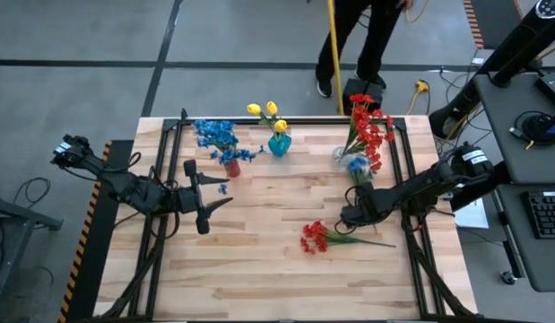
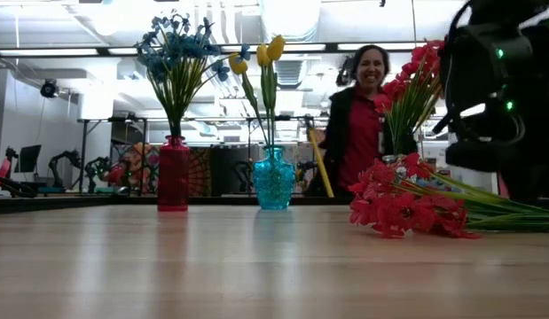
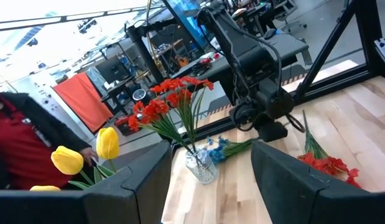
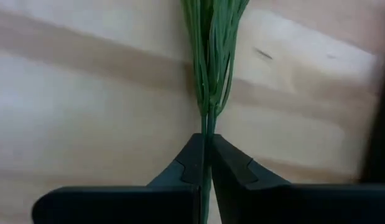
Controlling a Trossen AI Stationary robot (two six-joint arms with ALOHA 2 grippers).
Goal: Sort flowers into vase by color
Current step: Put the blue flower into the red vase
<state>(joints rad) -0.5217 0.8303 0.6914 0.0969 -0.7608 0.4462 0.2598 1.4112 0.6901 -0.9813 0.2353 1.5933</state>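
Note:
My right gripper (image 1: 356,208) (image 4: 206,142) is shut on the green stems of a blue spray (image 1: 358,167) (image 3: 221,149). The spray's blooms lie on the table beside the clear vase (image 3: 200,167), which holds red flowers (image 1: 367,126). A loose red spray (image 1: 315,237) (image 2: 405,207) lies flat on the table near that gripper. Blue flowers stand in a red vase (image 1: 230,167) (image 2: 174,174), and yellow tulips stand in a teal vase (image 1: 279,144) (image 2: 274,180). My left gripper (image 1: 219,191) (image 3: 211,186) is open on the table's left side, holding nothing. My right gripper pinches the blue spray's bundled stems (image 4: 208,106) between its two fingers (image 4: 191,163), which lie along them. The stems run away from the fingertips, low over the tabletop. The blooms are outside the right wrist view; the left wrist view shows them resting on the table.
A black frame (image 1: 259,122) runs along the table's far and side edges. The three vases stand in a row near the far edge. A person in a red shirt (image 2: 363,124) stands beyond the table. Bare wood (image 1: 259,269) covers the middle and near part.

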